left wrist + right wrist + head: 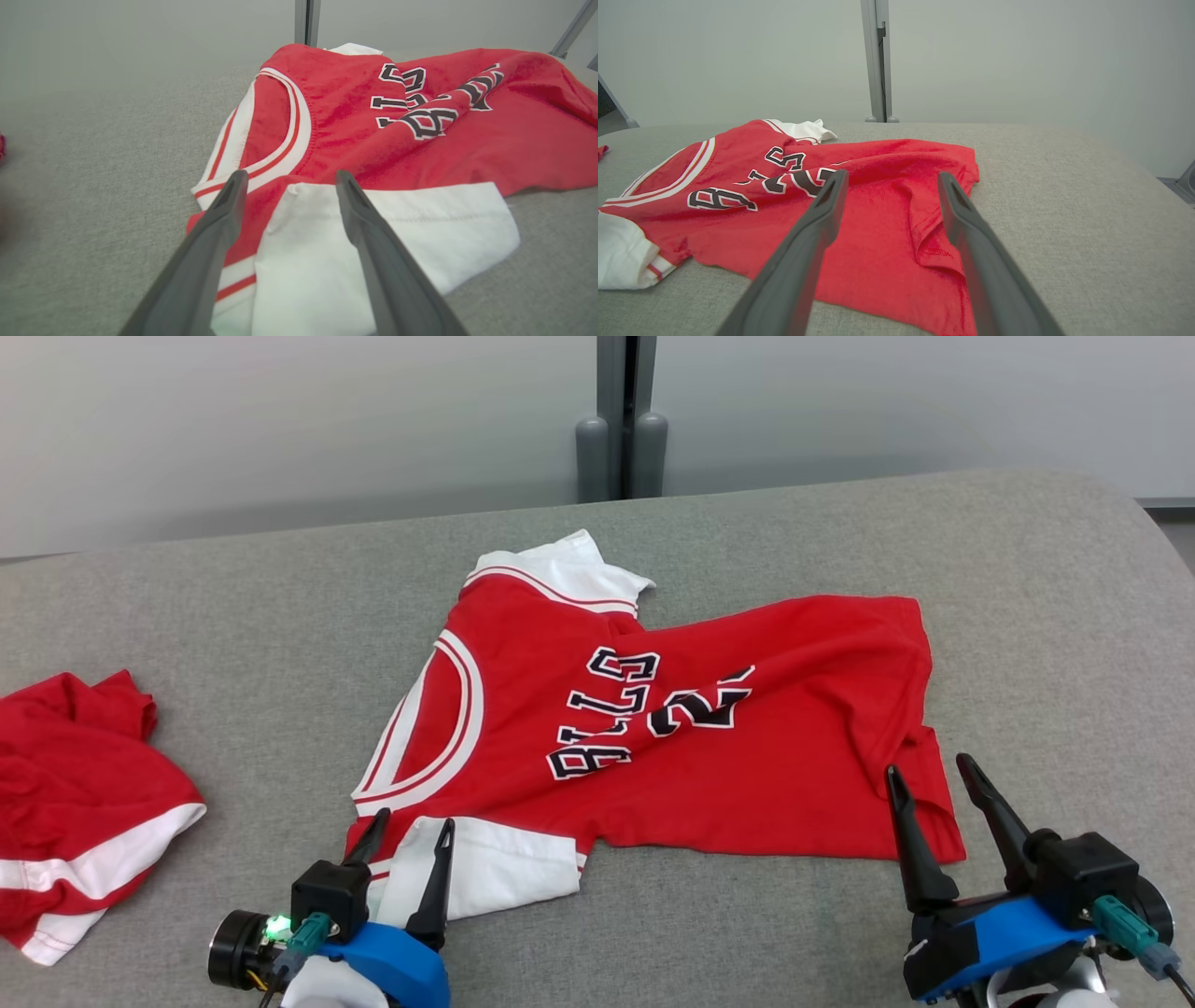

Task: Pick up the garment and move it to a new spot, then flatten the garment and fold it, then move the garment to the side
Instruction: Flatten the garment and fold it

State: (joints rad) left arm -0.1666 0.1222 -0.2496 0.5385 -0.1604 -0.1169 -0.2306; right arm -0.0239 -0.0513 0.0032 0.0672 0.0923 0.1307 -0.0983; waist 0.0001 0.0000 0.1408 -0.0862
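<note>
Grey woven-fabric tabletop [1027,616]; pale wall [280,429] and grey metal post [621,420] behind its far edge. Red-and-white lettered jersey [794,784] rumpled at centre, reaching near edge. Left gripper [415,819], right gripper [929,764]: fingers apart, empty.

A wide grey fabric-covered bench [1046,616] is seen before a plain pale wall [280,420]. A crumpled red cloth with white stripes [75,793] is laid on it at the far left. A grey upright metal post [624,411] is set behind the far edge.
</note>
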